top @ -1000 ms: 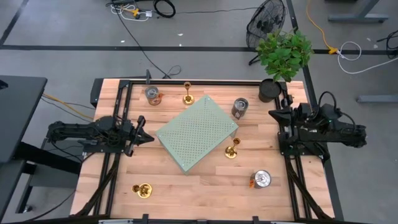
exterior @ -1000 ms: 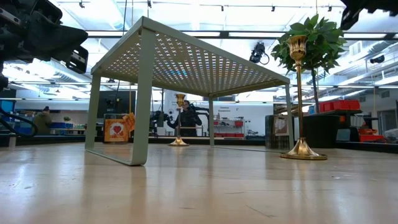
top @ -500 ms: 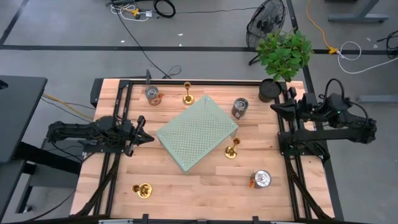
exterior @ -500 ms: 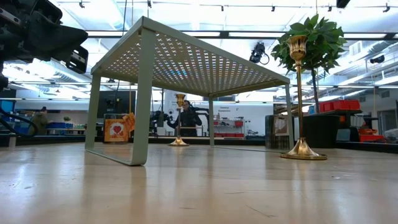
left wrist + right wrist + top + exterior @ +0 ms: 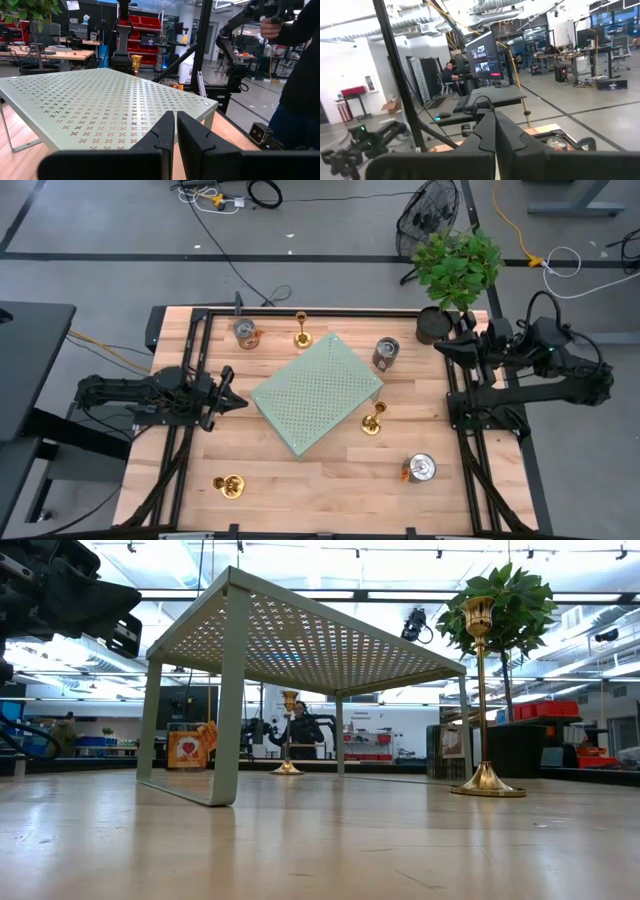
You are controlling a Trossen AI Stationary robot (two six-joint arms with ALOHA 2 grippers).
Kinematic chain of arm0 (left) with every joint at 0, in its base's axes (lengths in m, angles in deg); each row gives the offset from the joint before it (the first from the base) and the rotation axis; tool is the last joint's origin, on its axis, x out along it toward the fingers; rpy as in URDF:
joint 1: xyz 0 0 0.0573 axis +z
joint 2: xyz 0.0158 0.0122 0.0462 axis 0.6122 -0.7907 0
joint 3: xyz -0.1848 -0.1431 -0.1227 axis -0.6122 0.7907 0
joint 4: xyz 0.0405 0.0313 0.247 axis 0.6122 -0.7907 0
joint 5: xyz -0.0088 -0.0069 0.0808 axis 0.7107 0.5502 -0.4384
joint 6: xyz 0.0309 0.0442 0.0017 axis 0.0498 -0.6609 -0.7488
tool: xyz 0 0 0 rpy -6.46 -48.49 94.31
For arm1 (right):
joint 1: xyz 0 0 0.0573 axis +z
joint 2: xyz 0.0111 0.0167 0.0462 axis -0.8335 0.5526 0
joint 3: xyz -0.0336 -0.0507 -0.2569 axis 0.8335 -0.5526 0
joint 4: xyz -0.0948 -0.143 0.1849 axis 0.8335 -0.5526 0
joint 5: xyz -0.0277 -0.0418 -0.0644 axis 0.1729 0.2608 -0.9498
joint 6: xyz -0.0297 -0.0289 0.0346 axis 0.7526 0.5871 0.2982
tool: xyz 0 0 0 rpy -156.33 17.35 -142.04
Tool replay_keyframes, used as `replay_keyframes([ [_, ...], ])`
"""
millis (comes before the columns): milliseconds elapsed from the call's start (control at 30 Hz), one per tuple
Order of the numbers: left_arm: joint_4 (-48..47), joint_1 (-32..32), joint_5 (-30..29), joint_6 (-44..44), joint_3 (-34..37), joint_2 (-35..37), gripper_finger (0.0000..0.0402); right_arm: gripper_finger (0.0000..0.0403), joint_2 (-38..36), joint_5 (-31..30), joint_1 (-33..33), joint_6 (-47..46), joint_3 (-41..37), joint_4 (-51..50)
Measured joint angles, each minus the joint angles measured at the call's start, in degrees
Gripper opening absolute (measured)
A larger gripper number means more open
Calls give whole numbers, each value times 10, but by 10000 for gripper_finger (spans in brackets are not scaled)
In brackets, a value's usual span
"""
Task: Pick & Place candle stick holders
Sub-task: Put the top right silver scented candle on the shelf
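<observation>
Three gold candle stick holders show in the high view. One (image 5: 301,332) stands on its base near the far edge. One (image 5: 372,421) stands by the right corner of the green shelf (image 5: 315,393); it also shows in the low view (image 5: 482,690). One (image 5: 230,484) stands on its base at the near left. My left gripper (image 5: 236,402) is shut and empty, just left of the shelf, and it also shows in the left wrist view (image 5: 176,131). My right gripper (image 5: 441,346) is shut and empty, raised at the table's right side; it also shows in the right wrist view (image 5: 495,131).
Three silver cans stand at the far left (image 5: 245,333), the far right (image 5: 386,352) and the near right (image 5: 420,469). A potted plant (image 5: 455,270) stands at the far right corner. The perforated shelf fills the table's middle. A person stands beyond the table (image 5: 300,75).
My right arm has risen and drawn toward the table's far right, its gripper tipping up to point level. It has left the top of the low view. My left arm and all the objects have kept still.
</observation>
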Motion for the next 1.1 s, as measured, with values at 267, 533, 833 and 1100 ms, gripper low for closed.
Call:
replay_keyframes([
  [267,0,0,0,0,0,0,25,0,48,-5,0,-1,70,-23],
  [533,0,0,0,0,0,0,25,0,88,-6,0,13,114,-36],
  [833,0,0,0,0,0,0,25,0,120,-6,0,33,116,-38],
  [1100,0,0,0,0,0,0,25,0,131,-6,0,51,116,-38],
])
